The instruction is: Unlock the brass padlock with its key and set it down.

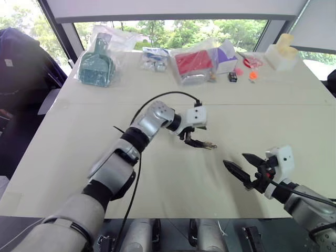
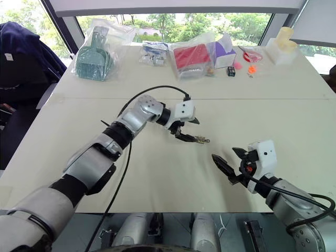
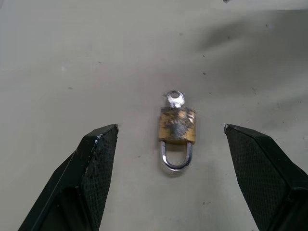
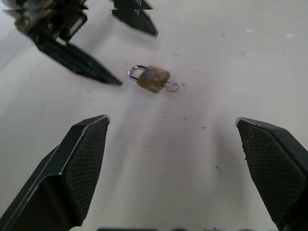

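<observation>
While the brass padlock (image 3: pixel 177 131) lies flat on the table (image 1: pixel 79 157) with the key (image 3: pixel 174 98) inserted, our spread left gripper (image 3: pixel 168 178) and spread right gripper (image 4: pixel 175 163) may push it away.

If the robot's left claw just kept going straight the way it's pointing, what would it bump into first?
Most likely the small golden-brass padlock lying on the pale table, a thin silvery key in its base. The open left gripper points down at it, one finger either side. Depth is hard to judge.
</observation>
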Available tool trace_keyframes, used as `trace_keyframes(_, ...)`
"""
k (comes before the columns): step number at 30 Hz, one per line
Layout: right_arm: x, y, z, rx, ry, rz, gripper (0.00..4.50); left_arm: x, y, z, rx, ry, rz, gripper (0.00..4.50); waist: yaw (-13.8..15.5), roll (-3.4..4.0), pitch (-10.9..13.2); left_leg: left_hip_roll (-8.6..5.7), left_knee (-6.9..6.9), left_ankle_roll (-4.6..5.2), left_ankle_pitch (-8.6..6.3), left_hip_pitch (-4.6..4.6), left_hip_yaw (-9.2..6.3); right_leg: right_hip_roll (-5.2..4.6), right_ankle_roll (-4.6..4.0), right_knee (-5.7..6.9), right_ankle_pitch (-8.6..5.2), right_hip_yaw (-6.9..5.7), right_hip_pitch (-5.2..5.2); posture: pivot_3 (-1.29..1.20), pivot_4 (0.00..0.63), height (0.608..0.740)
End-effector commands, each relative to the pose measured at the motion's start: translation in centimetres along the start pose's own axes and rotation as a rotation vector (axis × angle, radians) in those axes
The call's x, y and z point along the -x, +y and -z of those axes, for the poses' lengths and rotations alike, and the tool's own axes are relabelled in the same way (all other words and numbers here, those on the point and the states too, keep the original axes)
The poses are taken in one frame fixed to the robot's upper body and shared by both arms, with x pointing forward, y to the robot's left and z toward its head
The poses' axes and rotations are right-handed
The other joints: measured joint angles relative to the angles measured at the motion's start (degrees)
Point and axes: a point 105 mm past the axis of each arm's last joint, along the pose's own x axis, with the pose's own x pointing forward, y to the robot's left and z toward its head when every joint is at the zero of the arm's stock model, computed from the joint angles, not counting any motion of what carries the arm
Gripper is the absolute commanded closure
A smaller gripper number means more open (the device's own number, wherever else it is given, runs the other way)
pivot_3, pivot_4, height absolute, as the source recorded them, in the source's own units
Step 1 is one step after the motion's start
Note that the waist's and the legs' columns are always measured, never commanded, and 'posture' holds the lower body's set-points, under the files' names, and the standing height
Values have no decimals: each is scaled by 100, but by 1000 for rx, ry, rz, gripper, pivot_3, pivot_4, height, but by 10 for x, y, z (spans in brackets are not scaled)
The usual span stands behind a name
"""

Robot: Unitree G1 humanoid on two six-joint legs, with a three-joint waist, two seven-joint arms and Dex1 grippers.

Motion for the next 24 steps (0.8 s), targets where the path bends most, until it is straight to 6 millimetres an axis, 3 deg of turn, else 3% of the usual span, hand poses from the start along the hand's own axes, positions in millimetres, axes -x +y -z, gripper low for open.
trace_keyframes(1, 3, 5, -9, 29, -58, 14, 144, -6, 2, -7, -46, 21, 6, 815, 9, 0, 0, 0, 4, 0, 0, -1, -2, 0, 0, 1, 0, 0, 1, 0, 150, 735)
trace_keyframes(5, 0, 8, -10, 24, -73, 16, 144, -21, -3, 1, -51, 63, 5, 815, 15, -1, -1, 0, 14, 3, -2, 2, -4, -2, 0, -1, 0, 0, 10, 0, 150, 735)
trace_keyframes(8, -2, 7, -10, 25, -75, 20, 0, -25, -5, 3, -24, 56, 0, 1572, 13, -1, -2, 0, 15, 7, -4, 5, -5, -4, 0, -4, 0, -1, 16, 0, 150, 735)
trace_keyframes(13, -3, 7, -10, 27, -71, 8, 0, -29, -8, 15, 2, 80, -18, 3609, 10, -1, -3, -1, 17, 8, -5, 9, -6, -5, 0, -4, 0, -1, 21, 0, 150, 735)
trace_keyframes(14, -4, 7, -11, 28, -70, 4, 0, -29, -9, 17, 6, 81, -21, 3740, 8, -2, -3, -1, 18, 8, -5, 10, -6, -5, 0, -4, 0, -1, 22, 0, 150, 735)
trace_keyframes(17, -9, 4, -13, -6, -70, 10, 0, -24, -8, 13, 25, 16, -26, 3739, -4, -2, -4, 0, 18, 8, -5, 16, -6, -5, 0, -4, 0, -2, 29, 0, 150, 735)
trace_keyframes(19, -17, 6, -19, -85, -92, -21, 0, -16, 0, -6, 20, -118, -66, 3739, -9, -4, -3, 1, 18, 8, -5, 17, -6, -5, 0, -3, 1, -1, 28, 0, 150, 735)
trace_keyframes(21, -30, 11, -28, -148, -125, -66, 0, 0, 13, -23, -45, -221, -156, 3739, -43, -1, -2, 3, 18, 7, -5, 15, -6, -4, 0, 0, 1, -1, 21, 0, 150, 735)
trace_keyframes(24, -46, 16, -54, -264, -220, -131, 0, 37, 24, -29, -154, -274, -267, 3739, -65, 4, -1, 7, 15, 5, -3, 2, -4, -3, 0, 10, 3, 0, -1, 0, 150, 735)
